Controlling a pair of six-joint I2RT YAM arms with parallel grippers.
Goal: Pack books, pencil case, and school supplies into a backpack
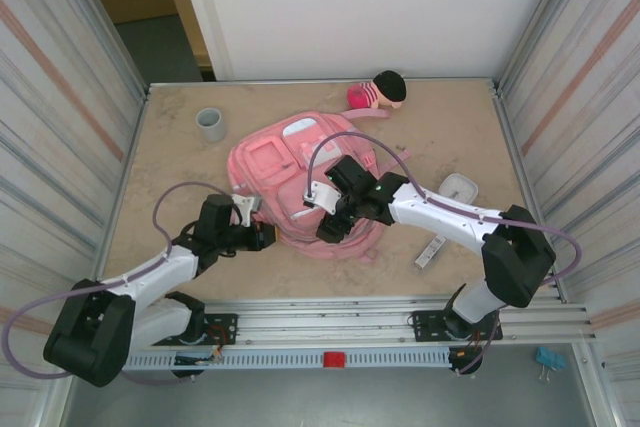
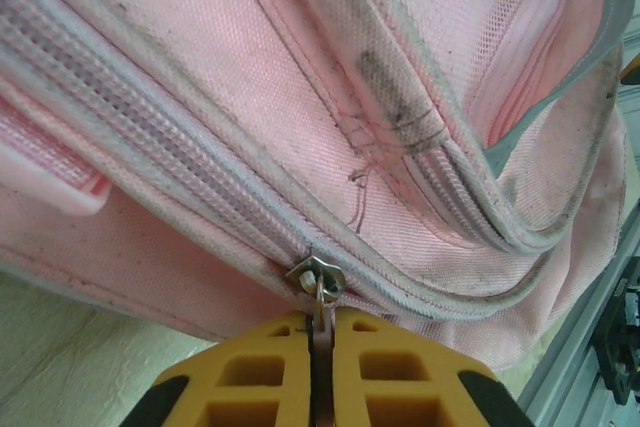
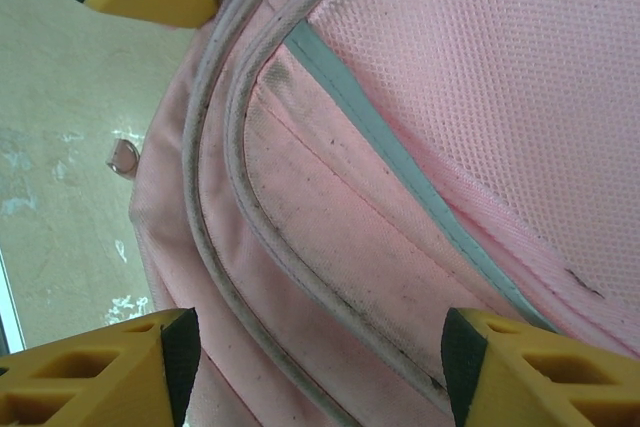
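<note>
With the backpack (image 1: 290, 177) lying on the worktop (image 1: 450, 137), its zip pull (image 2: 318, 279) is pinched by the left pincer (image 2: 322, 332) and should be drawn steadily along the track while the fabric is steadied by the partly open right pincer (image 3: 320, 352).

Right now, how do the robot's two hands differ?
The left hand is shut, pinching the zipper pull; the right hand is open, holding nothing. The left hand sits at the backpack's edge; the right hand spreads over its front panel. Both have yellow fingers.
</note>
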